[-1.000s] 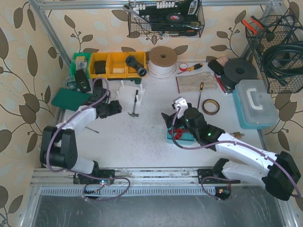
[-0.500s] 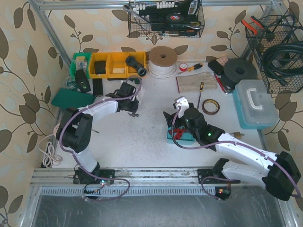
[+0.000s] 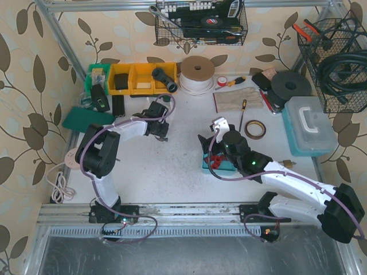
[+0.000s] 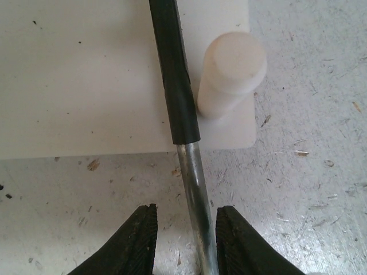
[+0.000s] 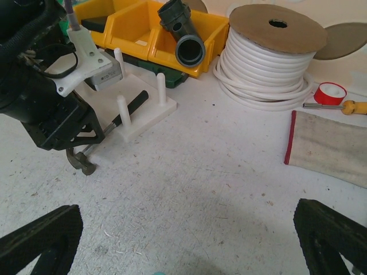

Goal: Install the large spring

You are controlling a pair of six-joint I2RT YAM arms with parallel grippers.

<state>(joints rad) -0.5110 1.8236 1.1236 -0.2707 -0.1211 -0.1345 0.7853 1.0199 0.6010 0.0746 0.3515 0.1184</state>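
The large spring is not in view in any frame. A hammer (image 3: 164, 129) lies with its black grip (image 4: 175, 74) across a white peg board (image 4: 86, 86), next to a white peg (image 4: 230, 71). My left gripper (image 4: 184, 232) is low over the table and straddles the hammer's bare metal shaft (image 4: 192, 183). Its jaws are partly closed: the right one is close against the shaft, and a gap shows on the left. My right gripper (image 5: 186, 240) hangs wide open over bare table near mid-table, holding nothing.
Yellow bins (image 3: 137, 78) with a black pipe fitting (image 3: 164, 79) and a white cable spool (image 3: 196, 74) stand behind the peg board. A teal tray of red parts (image 3: 221, 165) lies under my right arm. A cloth (image 3: 236, 100), tape roll (image 3: 255, 129) and lidded box (image 3: 309, 123) lie to the right.
My left arm has swung right from the table's left side to the peg board, and its jaws have narrowed around the hammer shaft. The right arm has not moved.
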